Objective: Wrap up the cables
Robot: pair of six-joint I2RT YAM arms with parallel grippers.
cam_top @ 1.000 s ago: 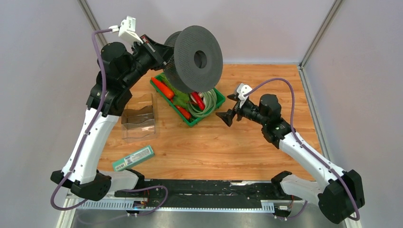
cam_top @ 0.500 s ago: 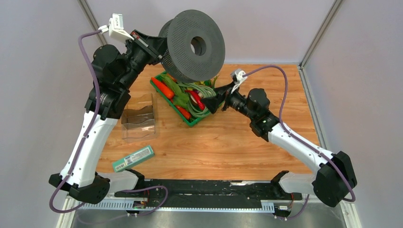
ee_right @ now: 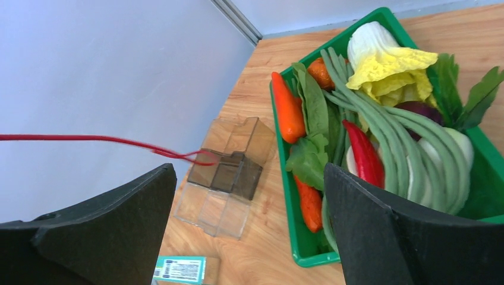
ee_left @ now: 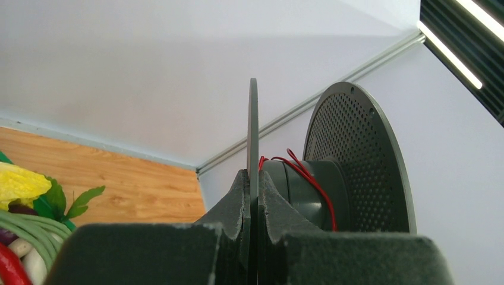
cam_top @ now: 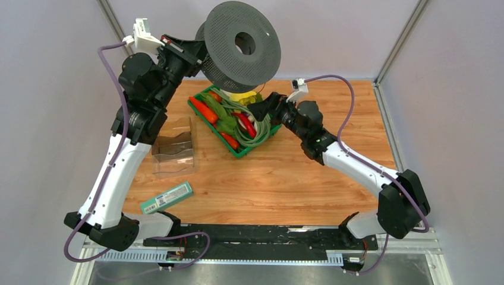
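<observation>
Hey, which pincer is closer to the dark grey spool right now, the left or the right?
Left. The left pincer is clamped on one flange of the spool, holding it raised. The right pincer is open and apart from it, over the green crate.

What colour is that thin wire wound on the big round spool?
The wire is red, clearest in the left wrist view, on the grey spool.
</observation>
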